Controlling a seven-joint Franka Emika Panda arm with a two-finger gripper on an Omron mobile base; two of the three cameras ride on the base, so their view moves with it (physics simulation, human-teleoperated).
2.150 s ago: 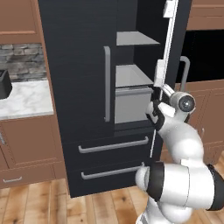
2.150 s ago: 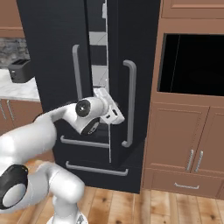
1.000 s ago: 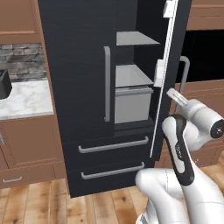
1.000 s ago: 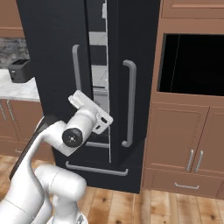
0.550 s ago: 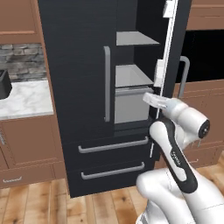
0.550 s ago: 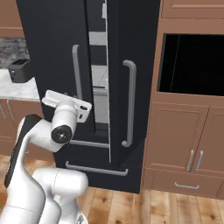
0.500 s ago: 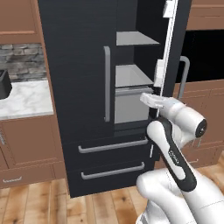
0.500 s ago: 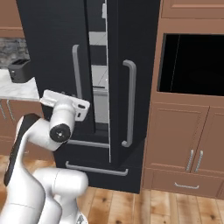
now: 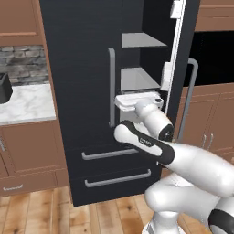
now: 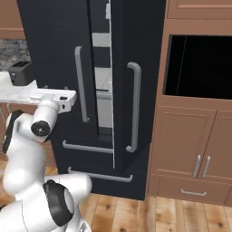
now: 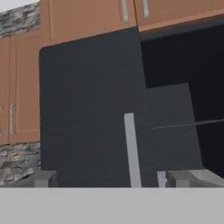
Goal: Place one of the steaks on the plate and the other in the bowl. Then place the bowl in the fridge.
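Observation:
The black fridge (image 9: 82,68) stands straight ahead. Its left door is closed and its right door (image 10: 136,68) hangs ajar, so grey shelves (image 9: 137,77) show in the gap. My gripper (image 9: 136,97) hovers at mid height in front of that gap, close to the left door's grey handle (image 9: 111,87). In the right base view the gripper (image 10: 52,96) sits left of that handle. The hand view looks up the black door (image 11: 87,109); the gripper (image 11: 118,179) is open, its fingertips (image 11: 43,178) far apart with nothing between them. The steaks, the plate and the bowl are out of view.
A marble counter (image 9: 25,103) with a black toaster (image 10: 20,72) lies left of the fridge. The black wall oven (image 10: 199,68) in wood cabinets stands to the right. Two fridge drawers (image 9: 109,153) sit below my hand, with wooden floor beneath.
The hand has swung left from the right door's edge to the front of the gap and left door. The jaws went from shut to wide open. The right door stays ajar.

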